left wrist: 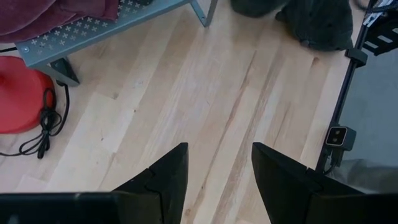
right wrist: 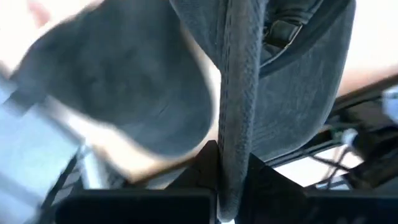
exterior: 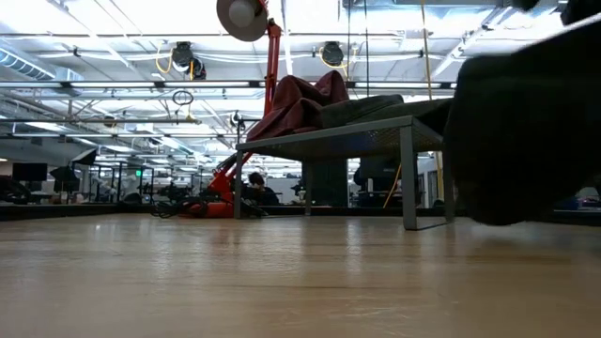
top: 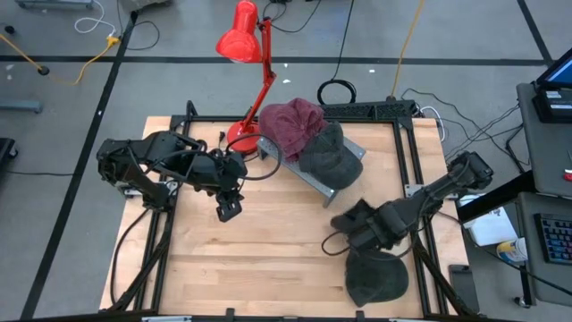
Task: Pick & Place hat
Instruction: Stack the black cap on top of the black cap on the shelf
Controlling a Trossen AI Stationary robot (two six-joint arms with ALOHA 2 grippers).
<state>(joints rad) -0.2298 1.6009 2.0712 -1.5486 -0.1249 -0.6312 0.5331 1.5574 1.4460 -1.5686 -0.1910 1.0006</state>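
Hat (top: 377,277) of dark grey cloth hangs over the right part of the tabletop (top: 268,241), and the right gripper (right wrist: 231,186) has its fingers pinched tight on the rim, as the right wrist view shows with the fabric band running straight up between them. In the low view that same cap fills the right side as a dark blur, close to the lens.

The left gripper (top: 229,211) hovers over the left-middle of the wood with its fingers (left wrist: 165,180) spread apart and nothing between them; bare planks show through the gap.

Farther back stands a low grey metal rack (top: 308,174). On it lie a maroon hat (top: 290,123) and, just beside it toward the right, another dark grey cap (top: 332,154), the two touching. A red desk lamp (top: 241,40) rises from its base (left wrist: 18,93) next to the rack's left end, with a black cord (left wrist: 43,127) coiled on the wood by the base.
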